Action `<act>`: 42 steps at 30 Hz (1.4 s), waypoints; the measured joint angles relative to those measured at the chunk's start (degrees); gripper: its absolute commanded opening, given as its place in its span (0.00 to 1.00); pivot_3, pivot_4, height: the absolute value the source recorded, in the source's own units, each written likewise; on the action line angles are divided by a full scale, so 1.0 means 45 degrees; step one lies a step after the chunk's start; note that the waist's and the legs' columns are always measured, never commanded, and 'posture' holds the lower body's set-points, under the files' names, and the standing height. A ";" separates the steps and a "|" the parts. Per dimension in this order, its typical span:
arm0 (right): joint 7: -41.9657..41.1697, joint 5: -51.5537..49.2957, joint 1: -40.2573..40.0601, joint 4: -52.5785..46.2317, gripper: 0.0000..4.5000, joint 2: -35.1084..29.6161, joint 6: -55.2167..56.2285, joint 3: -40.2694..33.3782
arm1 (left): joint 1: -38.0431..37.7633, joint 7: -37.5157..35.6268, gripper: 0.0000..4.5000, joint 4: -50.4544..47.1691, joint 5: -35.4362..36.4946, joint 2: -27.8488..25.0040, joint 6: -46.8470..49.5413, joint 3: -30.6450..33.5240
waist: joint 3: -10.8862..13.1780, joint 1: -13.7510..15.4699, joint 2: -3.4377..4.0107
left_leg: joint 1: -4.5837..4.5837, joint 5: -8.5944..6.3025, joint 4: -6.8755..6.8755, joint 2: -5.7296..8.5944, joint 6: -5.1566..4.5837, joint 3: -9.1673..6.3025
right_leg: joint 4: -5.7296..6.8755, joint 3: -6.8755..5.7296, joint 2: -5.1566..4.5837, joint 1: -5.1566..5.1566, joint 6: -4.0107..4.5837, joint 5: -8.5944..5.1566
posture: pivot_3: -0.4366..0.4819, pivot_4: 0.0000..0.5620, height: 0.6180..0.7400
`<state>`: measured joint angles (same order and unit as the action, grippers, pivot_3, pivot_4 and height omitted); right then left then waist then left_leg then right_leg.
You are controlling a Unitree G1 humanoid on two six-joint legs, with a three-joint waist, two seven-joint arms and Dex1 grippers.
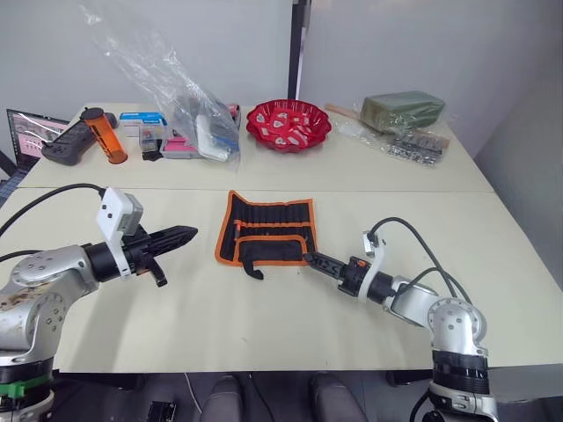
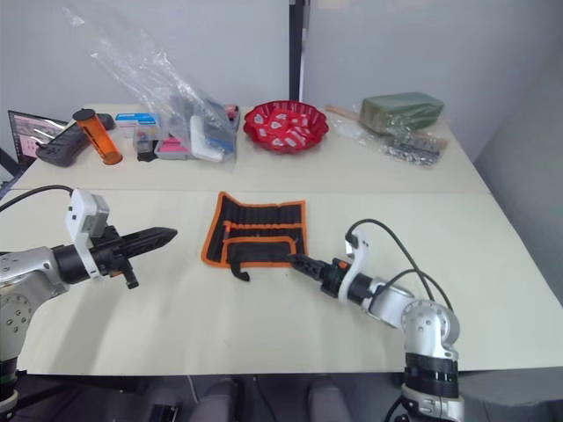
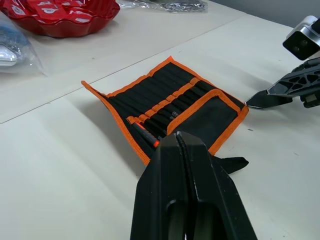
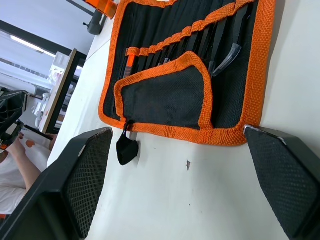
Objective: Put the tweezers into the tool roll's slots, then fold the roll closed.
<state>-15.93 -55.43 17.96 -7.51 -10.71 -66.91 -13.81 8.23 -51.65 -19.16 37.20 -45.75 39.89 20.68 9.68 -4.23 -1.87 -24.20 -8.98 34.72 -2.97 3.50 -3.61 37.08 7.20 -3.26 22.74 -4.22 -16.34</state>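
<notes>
Left eye view: the tool roll (image 1: 268, 228) is laid open flat in the middle of the frame, with both grippers empty.

The right gripper (image 1: 310, 258) is held spread wide at the roll's lower right corner, likely ready to fold. The left gripper (image 1: 179, 236) is pressed together, middle left. Tweezers (image 4: 231, 36) tucked in the slots (image 4: 190, 30) are seen in the right wrist view.

Silver arms, white wrist cameras, black cables, mesh-textured black jaws.
</notes>
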 measured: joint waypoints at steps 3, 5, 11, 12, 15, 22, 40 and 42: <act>0.0064 0.0003 0.0382 0.0441 0.99 0.0048 -0.0001 -0.0027 | -0.0333 0.0233 0.00 -0.0352 0.0141 0.0003 0.0022 0.0177 | 0.0000 -0.0042 0.0000 | 0.0002 0.0000 0.0000 -0.0004 0.0000 0.0005 | 0.0000 0.0001 0.0001 0.0003 0.0006 0.0007 | 0.48 0.27 1.00; 0.0090 -0.0004 0.0631 0.0726 0.99 0.0066 -0.0005 -0.0108 | -0.0625 0.0339 0.00 -0.0579 0.0261 0.0003 0.0032 0.0234 | 0.0000 -0.0034 0.0000 | 0.0004 0.0000 0.0000 -0.0006 0.0000 0.0007 | 0.0001 0.0000 0.0002 0.0003 0.0006 0.0008 | 0.48 0.27 1.00; -0.0136 0.0171 0.1420 0.1412 0.99 -0.0469 -0.0082 0.0199 | -0.1070 0.0616 0.00 -0.0728 0.0323 0.0002 0.0036 0.0673 | 0.0003 0.0016 0.0000 | -0.0015 0.0001 0.0004 -0.0004 -0.0001 0.0014 | 0.0000 0.0005 -0.0001 0.0027 0.0012 0.0009 | 0.48 0.27 1.00; -0.0340 0.0439 0.1702 0.1476 0.99 -0.0894 -0.0057 0.0520 | -0.1114 0.0635 0.00 -0.0836 0.0356 0.0002 0.0036 0.0709 | 0.0004 0.0022 0.0002 | -0.0029 0.0001 0.0005 -0.0002 -0.0001 0.0026 | 0.0000 0.0013 -0.0005 0.0049 0.0013 0.0009 | 0.48 0.27 1.00; -0.0622 0.1387 0.2338 0.1700 0.99 -0.1687 0.0242 0.1087 | -0.1274 0.0708 0.00 -0.0958 0.0543 0.0002 0.0036 0.0773 | 0.0007 0.0059 0.0001 | -0.0052 0.0001 0.0003 -0.0002 -0.0001 0.0035 | 0.0000 0.0016 -0.0006 0.0079 -0.0014 0.0026 | 0.48 0.27 1.00; -0.1379 0.3824 0.5104 0.3663 0.99 -0.2384 0.1066 0.2933 | -0.1387 0.0903 0.00 -0.1050 0.0627 0.0004 0.0019 0.0833 | 0.0014 -0.0023 -0.0006 | -0.0093 0.0001 -0.0012 -0.0004 -0.0002 0.0039 | 0.0001 0.0016 -0.0002 0.0118 -0.0008 0.0059 | 0.48 0.27 1.00; -0.5620 0.4817 0.6734 0.7637 0.99 -0.2012 0.0949 0.2902 | -0.2037 0.1330 0.00 -0.1436 0.0757 0.0005 0.0012 0.1218 | 0.0018 0.0028 -0.0010 | -0.0101 0.0000 -0.0007 0.0001 -0.0003 0.0033 | 0.0005 0.0013 -0.0001 0.0111 0.0006 0.0066 | 0.48 0.27 1.00; -0.5627 0.4638 0.6734 0.7829 0.99 -0.1986 0.0792 0.2516 | -0.2092 0.1333 0.00 -0.1452 0.0757 0.0006 0.0012 0.1218 | 0.0018 0.0031 -0.0009 | -0.0101 0.0000 -0.0007 0.0001 -0.0003 0.0034 | 0.0004 0.0013 -0.0001 0.0110 0.0006 0.0066 | 0.48 0.27 1.00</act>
<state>-41.26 -34.56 48.27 27.73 -19.65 -63.34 -2.49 -1.18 -45.65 -25.69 40.61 -45.73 39.94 26.16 9.76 -4.09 -1.91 -24.66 -8.99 34.69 -2.97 3.49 -3.46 37.10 7.26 -3.27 23.24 -4.19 -16.04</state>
